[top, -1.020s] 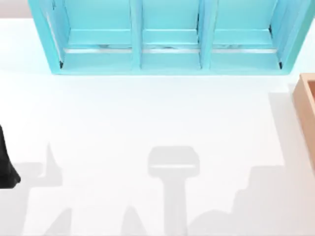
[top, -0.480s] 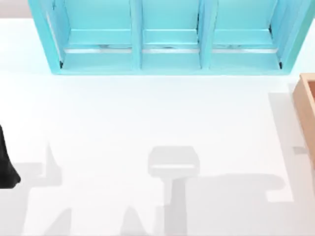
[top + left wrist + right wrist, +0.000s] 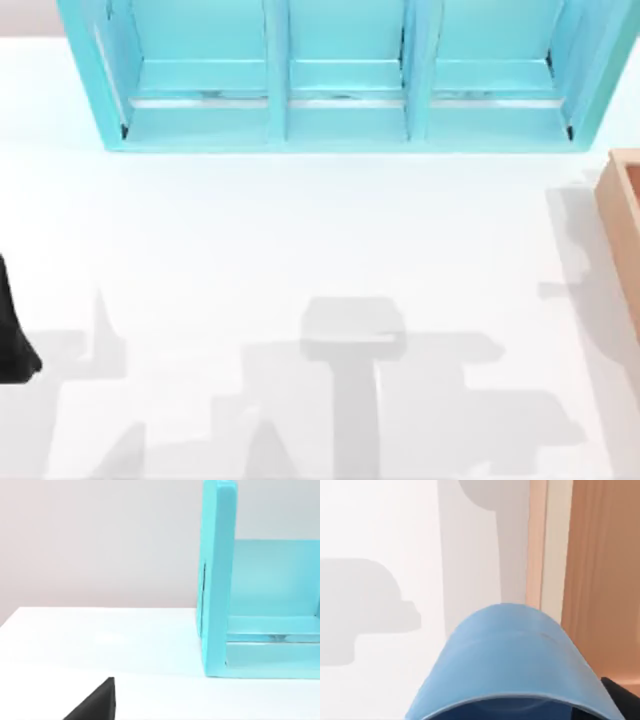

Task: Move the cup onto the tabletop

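Broad white tabletop (image 3: 300, 230) spread wide and bare. Turquoise shelf unit (image 3: 345, 80) standing along its far edge, three open bays facing forward. Tan wooden box (image 3: 622, 235) at the tabletop's right side, near the shelf unit's right end, cut by the top view's edge.

Left arm (image 3: 12, 335) parked at the tabletop's left edge, well apart from the box, a black tip of its gripper (image 3: 95, 705) in the left wrist view; whether those fingers are spread or closed, cannot tell.

Blue cup (image 3: 512, 665) seen close under the right wrist camera, hanging above the white surface just beside the box's wooden wall (image 3: 600, 570), lighter rim toward the camera and rounded body toward the tabletop, so its axis apparently running along the gripper's own reach. A sliver of black right finger (image 3: 620, 695) against the cup's side: judged clamped on the cup, though the full grip lies out of frame.

Relation that matters: cup carried by the right arm, white surface directly beyond it on the side of the box nearer the tabletop's middle. Likely need: clear of the box wall, then down onto bare white and let go. Risk: clipping the box edge.
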Controlling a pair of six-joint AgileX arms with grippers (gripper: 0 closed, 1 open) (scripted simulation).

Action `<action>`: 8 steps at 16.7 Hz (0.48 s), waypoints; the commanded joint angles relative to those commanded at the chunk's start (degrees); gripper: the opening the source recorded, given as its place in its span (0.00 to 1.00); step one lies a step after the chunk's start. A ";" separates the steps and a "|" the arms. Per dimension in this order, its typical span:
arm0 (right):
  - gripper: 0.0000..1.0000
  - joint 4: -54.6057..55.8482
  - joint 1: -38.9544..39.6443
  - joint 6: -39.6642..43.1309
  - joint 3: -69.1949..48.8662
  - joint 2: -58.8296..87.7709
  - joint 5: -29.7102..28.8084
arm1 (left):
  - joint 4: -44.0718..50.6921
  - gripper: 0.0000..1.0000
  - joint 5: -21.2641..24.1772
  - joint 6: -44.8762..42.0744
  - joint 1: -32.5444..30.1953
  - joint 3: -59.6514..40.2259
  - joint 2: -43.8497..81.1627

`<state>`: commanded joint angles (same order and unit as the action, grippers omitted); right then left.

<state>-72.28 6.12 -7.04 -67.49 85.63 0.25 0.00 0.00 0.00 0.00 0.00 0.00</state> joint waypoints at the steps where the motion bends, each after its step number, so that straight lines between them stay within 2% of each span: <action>1: 0.00 0.43 3.43 -3.57 -1.08 0.86 0.08 | 0.00 1.00 0.00 0.00 0.00 0.00 0.00; 8: 0.00 3.12 28.91 -28.73 -6.92 7.14 0.04 | 0.00 1.00 0.00 0.00 0.00 0.00 0.00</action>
<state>-69.16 35.03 -35.76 -74.41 92.77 0.29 0.00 0.00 0.00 0.00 0.00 0.00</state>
